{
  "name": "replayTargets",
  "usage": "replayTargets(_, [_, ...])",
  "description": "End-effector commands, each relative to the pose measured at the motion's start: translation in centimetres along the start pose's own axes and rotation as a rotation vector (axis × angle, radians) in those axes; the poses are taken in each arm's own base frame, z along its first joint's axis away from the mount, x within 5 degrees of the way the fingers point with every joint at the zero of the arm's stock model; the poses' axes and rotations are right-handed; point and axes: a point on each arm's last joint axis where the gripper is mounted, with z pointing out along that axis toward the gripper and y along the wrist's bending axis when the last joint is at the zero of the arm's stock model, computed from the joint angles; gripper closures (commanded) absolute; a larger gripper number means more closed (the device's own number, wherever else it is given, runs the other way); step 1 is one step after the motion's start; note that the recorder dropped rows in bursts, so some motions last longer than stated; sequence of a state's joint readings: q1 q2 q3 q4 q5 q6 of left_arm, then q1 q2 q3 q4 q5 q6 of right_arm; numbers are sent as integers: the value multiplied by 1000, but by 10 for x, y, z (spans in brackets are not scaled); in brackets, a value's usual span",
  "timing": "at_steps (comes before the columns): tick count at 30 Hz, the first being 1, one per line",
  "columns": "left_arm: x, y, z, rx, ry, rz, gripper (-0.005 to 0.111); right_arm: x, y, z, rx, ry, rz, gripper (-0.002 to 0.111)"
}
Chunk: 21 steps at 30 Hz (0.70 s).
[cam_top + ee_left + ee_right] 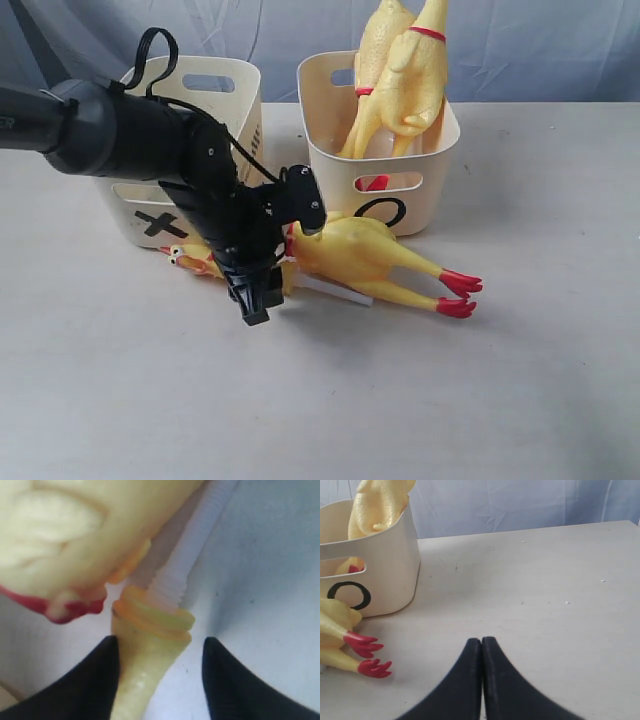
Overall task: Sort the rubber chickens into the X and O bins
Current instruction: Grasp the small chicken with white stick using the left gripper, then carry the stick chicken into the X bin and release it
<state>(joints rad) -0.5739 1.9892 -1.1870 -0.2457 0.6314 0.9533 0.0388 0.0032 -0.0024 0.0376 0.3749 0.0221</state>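
Before X bin [130, 210] | left gripper [255, 305] angled down | jaws astride small chicken [142, 665]

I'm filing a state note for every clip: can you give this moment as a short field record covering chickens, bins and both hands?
O bin: two chickens upright inside
X bin: no chicken seen; left arm hides part
Outside bins: large chicken lying before O bin; small chicken with white tube beside it
Left hand: open, fingers astride small chicken
Right hand: shut, empty
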Motion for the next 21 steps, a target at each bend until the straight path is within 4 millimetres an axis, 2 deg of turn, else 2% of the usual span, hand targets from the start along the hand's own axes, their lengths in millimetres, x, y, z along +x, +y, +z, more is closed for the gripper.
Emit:
replayTargets(1, [16,-18,12,163,147,-55,94,0,0,0,-3,-10,-4,108])
replayTargets(2, [18,-20,12,185,172,-65,106,0,0,0,-3,-10,-4,108])
replayTargets(6, [27,-27,5,245,289,-143,107,0,0,0,-3,-13,-4,108])
replayTargets(9, [29,-34,-13,303,340,-161,107,0,0,0,-3,-13,-4,108])
replayTargets(11, [25,-42,-30,370,310,-158,107,0,0,0,-3,-13,-4,108])
replayTargets(15, [2,-60,-76,502,34,-101,107,0,0,0,-3,-13,-4,108])
replayTargets(19, [-19,-75,-129,513,-295,10,107,0,0,0,-3,-13,-4,108])
replayTargets(21, [-22,-79,-151,462,-396,57,107,0,0,0,-3,-13,-4,108])
